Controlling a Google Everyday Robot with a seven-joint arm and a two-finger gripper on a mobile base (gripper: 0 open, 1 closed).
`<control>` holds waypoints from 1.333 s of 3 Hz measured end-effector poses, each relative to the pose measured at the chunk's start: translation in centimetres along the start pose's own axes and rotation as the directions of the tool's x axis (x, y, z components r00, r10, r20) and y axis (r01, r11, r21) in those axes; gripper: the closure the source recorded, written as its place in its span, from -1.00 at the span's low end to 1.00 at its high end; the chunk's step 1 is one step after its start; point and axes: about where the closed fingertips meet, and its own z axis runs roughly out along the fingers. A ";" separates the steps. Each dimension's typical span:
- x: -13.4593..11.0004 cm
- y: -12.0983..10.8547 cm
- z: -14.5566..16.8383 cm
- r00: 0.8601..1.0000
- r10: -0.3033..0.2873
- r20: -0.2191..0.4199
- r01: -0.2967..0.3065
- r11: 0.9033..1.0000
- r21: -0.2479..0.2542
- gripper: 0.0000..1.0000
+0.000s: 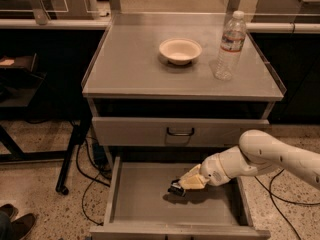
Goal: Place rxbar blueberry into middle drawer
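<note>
The middle drawer (142, 196) is pulled open at the bottom of the grey cabinet, and its flat floor is bare. My gripper (181, 185) reaches in from the right, low over the drawer floor near its middle. It is shut on the rxbar blueberry (175, 188), a small dark bar sticking out at the fingertips. The bar hangs just above the floor and casts a shadow under it. The white arm runs off to the right edge.
A white bowl (180, 50) and a clear water bottle (228, 46) stand on the cabinet top (130, 69). The closed drawer front with a dark handle (180, 132) is right above the open drawer. Cables and a table leg (70, 159) lie to the left, and shoes (12, 224) show at the bottom left.
</note>
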 end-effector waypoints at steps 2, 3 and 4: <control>1.8 0.7 4.5 0.998 0.040 0.050 -0.031 0.983 -0.180 1.00; 1.8 0.7 4.5 0.998 0.040 0.050 -0.031 0.983 -0.180 1.00; 3.2 -0.4 5.7 0.993 0.092 0.069 -0.076 0.976 -0.204 1.00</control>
